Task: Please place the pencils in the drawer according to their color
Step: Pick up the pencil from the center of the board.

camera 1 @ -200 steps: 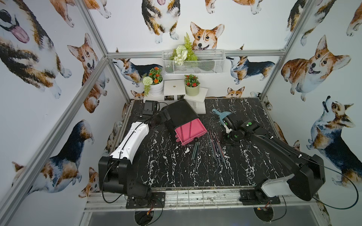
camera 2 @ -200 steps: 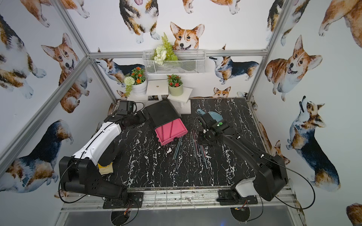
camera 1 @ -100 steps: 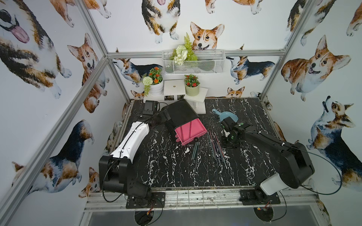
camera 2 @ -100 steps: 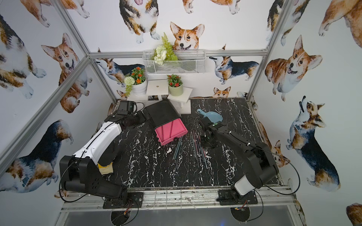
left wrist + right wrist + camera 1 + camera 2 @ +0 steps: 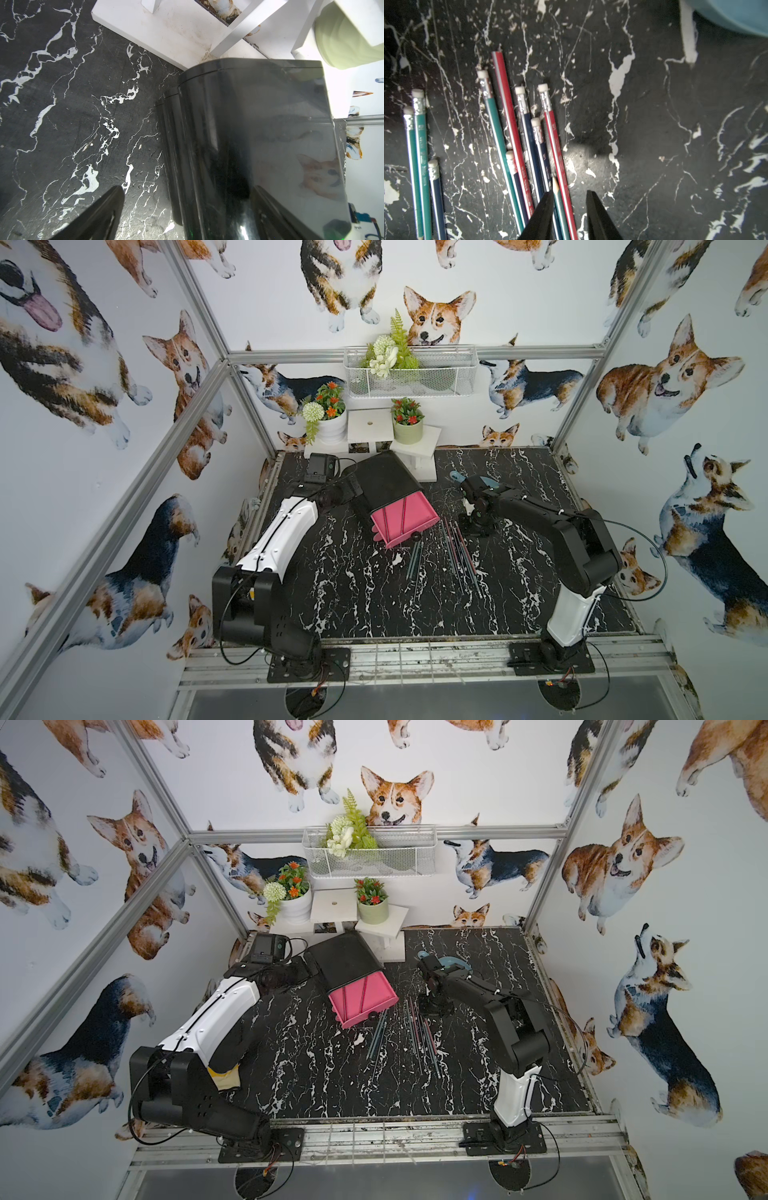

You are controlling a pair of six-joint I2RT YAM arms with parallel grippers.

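Your right jaws hang partly apart, clamped on nothing, low over the loose pencils (image 5: 500,128) on the bench (image 5: 654,124). Two shafts lie in the gap: a red pencil (image 5: 557,158) at the edge of the bunch, and the sharpened tip of a teal pencil (image 5: 556,187) touching it. Closing here would likely pinch both (a mixed pair spoils the sorting). Shift a little toward the bare bench so that only the red one sits between the jaws. Then go right down to the surface before closing, since the shaft is thin and may roll.

The chest (image 5: 384,481) sits near the bunch, with its pink drawer (image 5: 409,516) pulled out and reddish sticks already inside, so red seems to belong there. Your left jaws stand wide apart astride the chest's rounded side, gripping nothing; leave them there as a brace.
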